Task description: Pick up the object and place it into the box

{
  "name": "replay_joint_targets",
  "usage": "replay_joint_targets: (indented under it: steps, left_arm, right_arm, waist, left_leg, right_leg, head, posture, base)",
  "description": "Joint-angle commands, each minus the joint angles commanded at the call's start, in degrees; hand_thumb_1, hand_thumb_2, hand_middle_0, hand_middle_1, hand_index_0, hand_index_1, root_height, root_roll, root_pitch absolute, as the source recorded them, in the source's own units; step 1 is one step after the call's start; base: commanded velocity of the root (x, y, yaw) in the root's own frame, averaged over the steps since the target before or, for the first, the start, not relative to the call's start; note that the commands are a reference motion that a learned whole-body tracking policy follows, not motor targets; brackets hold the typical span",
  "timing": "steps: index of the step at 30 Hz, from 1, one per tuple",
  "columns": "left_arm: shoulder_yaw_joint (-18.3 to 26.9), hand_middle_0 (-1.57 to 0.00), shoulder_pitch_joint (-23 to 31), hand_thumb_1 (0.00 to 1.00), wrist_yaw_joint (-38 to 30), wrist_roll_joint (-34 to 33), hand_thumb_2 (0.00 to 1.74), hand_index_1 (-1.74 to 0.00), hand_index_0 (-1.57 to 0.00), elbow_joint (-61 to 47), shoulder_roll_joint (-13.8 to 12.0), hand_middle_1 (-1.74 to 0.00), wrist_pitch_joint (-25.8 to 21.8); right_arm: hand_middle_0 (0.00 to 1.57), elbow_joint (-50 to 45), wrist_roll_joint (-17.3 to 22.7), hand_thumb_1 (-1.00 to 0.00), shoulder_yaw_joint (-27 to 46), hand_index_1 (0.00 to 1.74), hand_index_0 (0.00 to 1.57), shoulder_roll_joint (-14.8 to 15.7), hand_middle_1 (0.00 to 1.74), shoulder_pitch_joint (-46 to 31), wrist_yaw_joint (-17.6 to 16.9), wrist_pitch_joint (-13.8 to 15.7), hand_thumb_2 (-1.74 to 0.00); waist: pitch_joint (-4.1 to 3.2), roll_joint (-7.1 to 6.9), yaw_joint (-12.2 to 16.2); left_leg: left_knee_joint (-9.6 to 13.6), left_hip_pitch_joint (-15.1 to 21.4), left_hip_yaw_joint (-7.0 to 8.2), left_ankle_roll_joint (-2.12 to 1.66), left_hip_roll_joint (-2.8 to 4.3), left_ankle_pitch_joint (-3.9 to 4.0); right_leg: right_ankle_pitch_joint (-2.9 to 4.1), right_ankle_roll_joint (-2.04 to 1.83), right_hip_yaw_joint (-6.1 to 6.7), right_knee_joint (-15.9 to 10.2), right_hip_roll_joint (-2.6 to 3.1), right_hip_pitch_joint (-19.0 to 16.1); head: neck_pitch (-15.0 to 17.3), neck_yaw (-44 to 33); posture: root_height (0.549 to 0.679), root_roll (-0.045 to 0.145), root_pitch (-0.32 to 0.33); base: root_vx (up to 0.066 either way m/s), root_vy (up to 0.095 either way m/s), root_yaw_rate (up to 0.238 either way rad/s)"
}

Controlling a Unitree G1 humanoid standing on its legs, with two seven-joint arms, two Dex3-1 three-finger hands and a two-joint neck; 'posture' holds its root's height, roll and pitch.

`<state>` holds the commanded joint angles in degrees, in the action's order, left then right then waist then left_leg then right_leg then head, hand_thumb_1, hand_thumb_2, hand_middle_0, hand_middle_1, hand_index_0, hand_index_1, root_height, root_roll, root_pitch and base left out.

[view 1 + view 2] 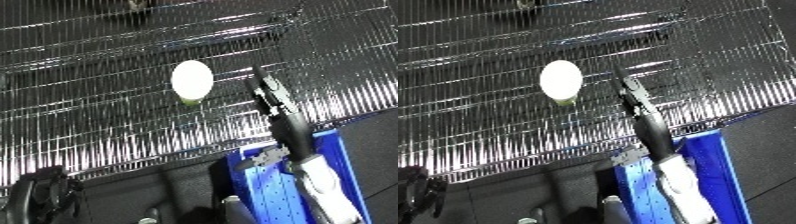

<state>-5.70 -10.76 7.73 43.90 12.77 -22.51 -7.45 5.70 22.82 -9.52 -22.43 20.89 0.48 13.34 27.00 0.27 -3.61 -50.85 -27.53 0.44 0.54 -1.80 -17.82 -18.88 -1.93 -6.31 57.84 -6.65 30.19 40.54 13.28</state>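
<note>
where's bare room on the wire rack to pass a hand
The wire rack is bare left of and above the white oval object, and along its front edge. It is tighter to the object's right, where the right hand reaches over the rack from the blue bin.

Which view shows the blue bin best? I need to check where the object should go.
The left eye view: the blue bin shows more of its perforated floor and right wall there. The right eye view shows the same bin lower right, a bit more covered by the right robot hand and forearm.
</note>
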Motion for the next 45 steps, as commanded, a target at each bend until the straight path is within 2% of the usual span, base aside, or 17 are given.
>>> replay_joint_targets:
  steps: [7, 12, 19, 24, 38, 45]
  left_arm:
    - [-0.6, -1.57, 0.1, 1.00, -0.4, 0.2, 1.74, -1.74, -1.57, -1.0, -0.4, -1.74, 0.9]
    - [-1.1, -1.57, -0.4, 1.00, -0.9, 0.5, 1.74, -1.74, -1.57, -1.3, -0.4, -1.74, 1.2]
    - [-2.2, -1.57, -1.6, 1.00, -1.6, 1.1, 1.74, -1.74, -1.57, -1.7, -0.7, -1.74, 0.9]
    - [-2.8, -1.57, -2.5, 1.00, -2.2, 1.7, 1.74, -1.74, -1.57, -1.9, -0.9, -1.74, 0.3]
    - [-4.0, -1.57, -3.7, 1.00, -3.8, 2.4, 1.74, -1.74, -1.57, -3.5, -1.2, -1.74, -0.1]
    - [-4.4, -1.57, -4.7, 1.00, -4.6, 2.5, 1.74, -1.74, -1.57, -4.1, -1.5, -1.74, -0.1]
  right_arm:
    - [0.00, 2.1, -0.1, 0.00, -0.3, 0.00, 0.00, 0.3, 0.00, 1.9, -2.4, -0.3, 0.00]
    - [0.00, 4.6, -0.3, 0.00, -0.4, 0.00, 0.00, 0.1, 0.00, 3.6, -4.2, -0.9, 0.00]
    - [0.00, 7.7, 0.3, 0.00, -1.0, 0.00, 0.00, -0.4, 0.00, 6.5, -5.1, -0.6, 0.00]
    - [0.00, 9.2, 0.3, 0.00, -1.8, 0.00, 0.00, -0.7, 0.00, 9.1, -5.7, -0.5, 0.00]
    - [0.00, 10.8, 0.8, 0.00, -3.2, 0.00, 0.00, -2.6, 0.00, 13.7, -6.8, -1.2, 0.00]
    - [0.00, 12.0, 1.5, 0.00, -4.2, 0.00, 0.00, -3.7, 0.00, 16.4, -6.5, -1.9, 0.00]
  waist:
    - [0.86, 0.63, -0.2]
    - [1.42, 1.23, -0.2]
    - [2.15, 1.92, -0.3]
    - [2.72, 2.26, -0.4]
    - [2.80, 2.70, -0.6]
    - [2.80, 3.08, -0.9]
  left_leg:
    - [-2.8, -1.7, 0.31, 0.24, -0.38, -0.68]
    - [-4.2, -3.2, 0.62, 0.46, -0.71, -1.00]
    - [-5.2, -4.9, 0.81, 0.60, -1.01, -1.33]
    - [-5.9, -6.0, 0.93, 0.55, -1.03, -1.63]
    - [-8.2, -9.2, 1.37, 0.80, -0.84, -3.31]
    - [-9.6, -11.4, 1.52, 0.99, -0.72, -3.93]
  right_leg:
    - [-0.52, 0.33, 0.19, 2.9, 0.19, 2.3]
    - [-0.88, 0.60, 0.50, 4.6, 0.58, 4.3]
    - [-1.16, 0.70, 0.50, 5.8, 0.66, 6.3]
    - [-1.40, 0.82, 0.41, 6.3, 0.63, 7.5]
    - [-2.52, 1.28, 0.31, 7.8, 0.57, 10.6]
    - [-2.91, 1.33, 0.18, 9.0, 0.42, 12.8]
  head:
    - [1.1, 1.7]
    - [1.4, 2.3]
    - [0.5, 3.1]
    - [-0.3, 4.0]
    - [-4.0, 4.6]
    - [-6.4, 4.9]
  posture:
    - [0.595, 0.058, -0.088]
    - [0.590, 0.058, -0.084]
    - [0.587, 0.059, -0.068]
    - [0.585, 0.061, -0.057]
    - [0.579, 0.059, -0.016]
    - [0.575, 0.056, 0.007]
  base:
    - [0.063, 0.024, 0.082]
    - [0.044, 0.029, 0.070]
    - [0.017, 0.017, 0.063]
    - [0.008, 0.013, 0.034]
    - [0.014, 0.011, 0.012]
    - [0.006, 0.011, 0.015]
